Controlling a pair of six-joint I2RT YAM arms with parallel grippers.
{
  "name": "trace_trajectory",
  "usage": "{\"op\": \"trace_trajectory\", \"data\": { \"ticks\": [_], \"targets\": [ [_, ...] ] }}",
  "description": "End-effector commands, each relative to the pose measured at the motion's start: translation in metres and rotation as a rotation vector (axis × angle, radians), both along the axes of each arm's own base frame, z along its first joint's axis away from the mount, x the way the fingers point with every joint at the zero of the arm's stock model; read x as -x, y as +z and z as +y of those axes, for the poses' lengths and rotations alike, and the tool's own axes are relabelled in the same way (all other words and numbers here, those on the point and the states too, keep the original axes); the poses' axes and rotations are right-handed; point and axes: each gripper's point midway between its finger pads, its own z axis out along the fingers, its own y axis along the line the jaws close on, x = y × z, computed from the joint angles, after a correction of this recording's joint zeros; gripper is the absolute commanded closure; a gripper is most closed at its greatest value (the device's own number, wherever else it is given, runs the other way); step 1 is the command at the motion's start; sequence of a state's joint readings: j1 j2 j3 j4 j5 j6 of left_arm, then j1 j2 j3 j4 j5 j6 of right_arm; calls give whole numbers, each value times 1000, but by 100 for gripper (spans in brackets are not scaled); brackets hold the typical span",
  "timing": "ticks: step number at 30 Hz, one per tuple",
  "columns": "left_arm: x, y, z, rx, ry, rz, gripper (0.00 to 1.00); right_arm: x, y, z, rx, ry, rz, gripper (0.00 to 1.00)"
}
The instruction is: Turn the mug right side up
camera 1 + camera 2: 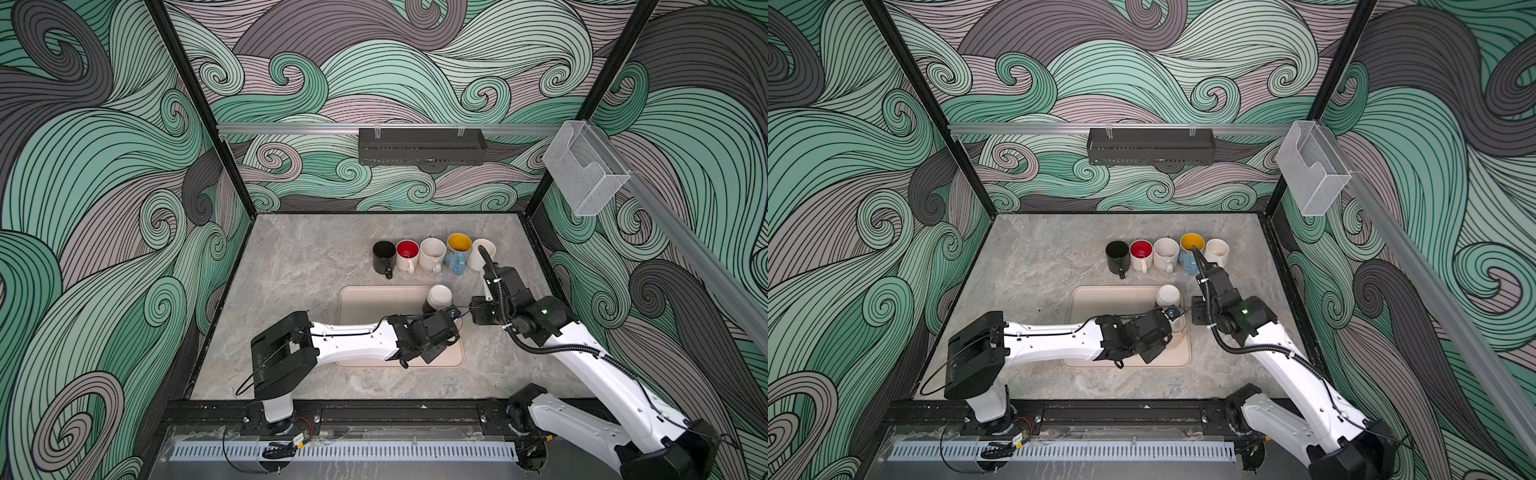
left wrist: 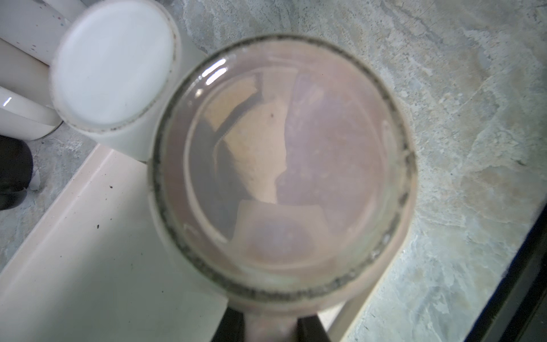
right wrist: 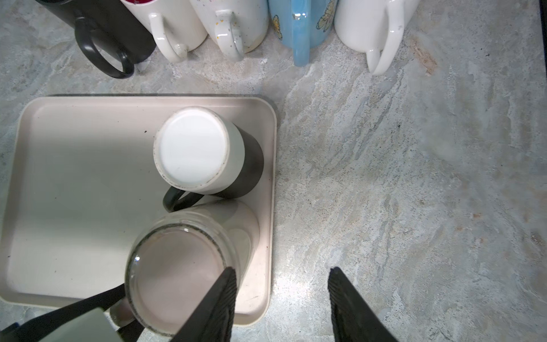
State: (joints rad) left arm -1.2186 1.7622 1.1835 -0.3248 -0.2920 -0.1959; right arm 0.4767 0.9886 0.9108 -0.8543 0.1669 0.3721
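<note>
A glossy pale pinkish mug (image 3: 177,275) stands bottom up at the near right corner of the beige tray (image 3: 74,177). Its base fills the left wrist view (image 2: 284,165). My left gripper (image 2: 270,325) is shut on the mug's handle, a dark finger on either side; in both top views it reaches in from the left (image 1: 451,318) (image 1: 1169,313). My right gripper (image 3: 282,271) hangs open just right of the mug, with only bare table between its fingers. One of its fingers (image 3: 219,299) overlaps the mug's rim in that view. Whether it touches the mug I cannot tell.
A second mug, white base over a dark body (image 3: 192,148) (image 1: 438,297), stands bottom up on the tray right behind the pinkish one. Several upright mugs line the back: black (image 1: 383,253), red-lined (image 1: 407,251), speckled (image 1: 432,251), blue-and-yellow (image 1: 458,245), white (image 1: 484,249).
</note>
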Motion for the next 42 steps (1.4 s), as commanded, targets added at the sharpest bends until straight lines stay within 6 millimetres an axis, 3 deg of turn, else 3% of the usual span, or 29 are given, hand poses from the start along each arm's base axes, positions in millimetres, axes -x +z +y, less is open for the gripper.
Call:
{"op": "trace_trajectory", "data": {
  "ticks": [1,9,19,28,32,37,42],
  "targets": [
    [-13,40,-11,132,41,-65,100,1,4,-15,53,-30,6,48],
    [-14,41,-8,147,41,-70,100,3,2,-30,47,-90,11,48],
    [-9,65,-6,226,22,-76,100,-4,-3,-22,-12,-105,-10,48],
    [-3,115,16,274,14,-118,100,-10,0,-21,-30,-117,-36,49],
    [2,158,38,349,18,-173,100,-12,11,-18,-68,-119,-81,49],
    [4,214,68,568,31,-206,100,-14,29,8,-243,-56,-164,48],
    [-4,259,110,907,68,-134,100,-14,58,54,-522,90,-238,48]
  ]
}}
